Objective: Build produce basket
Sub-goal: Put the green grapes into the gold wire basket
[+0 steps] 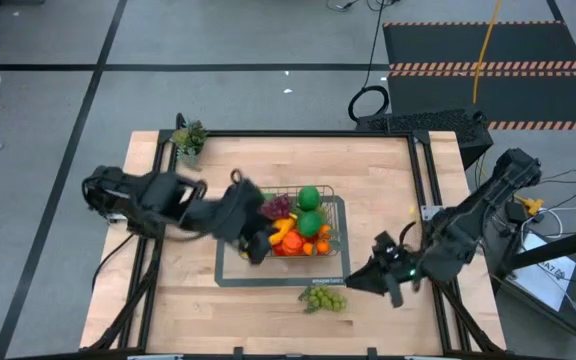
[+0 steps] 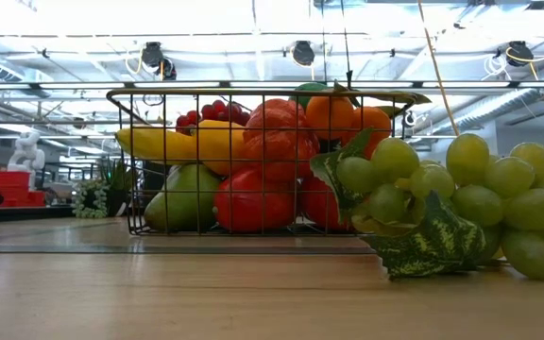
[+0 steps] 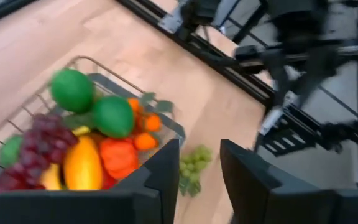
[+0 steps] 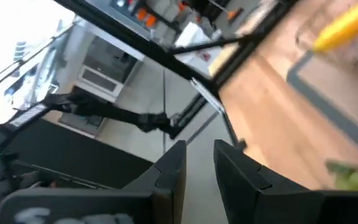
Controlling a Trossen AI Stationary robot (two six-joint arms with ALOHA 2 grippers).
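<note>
Produce fills the wire basket, which stands on a dark grey base near the centre of the wooden bench. In the high view two green balls lie at the far side of the basket, with dark red grapes beside them and orange and red pieces at the near side. The low view shows a yellow banana lying across a green pear, with red peppers and oranges stacked alongside.

A bunch of green grapes with a leaf lies on the bench just outside the base's near edge, apart from the basket.

Left gripper hangs over the left end of the basket, above the base. Its jaws stand slightly apart and hold nothing; the left wrist view shows an empty gap between the fingers.

Right gripper hangs high over the bench to the right of the green grapes, not touching them. Its jaws stand narrowly apart with nothing between them in the right wrist view.

A small potted plant stands at the bench's far left corner.
</note>
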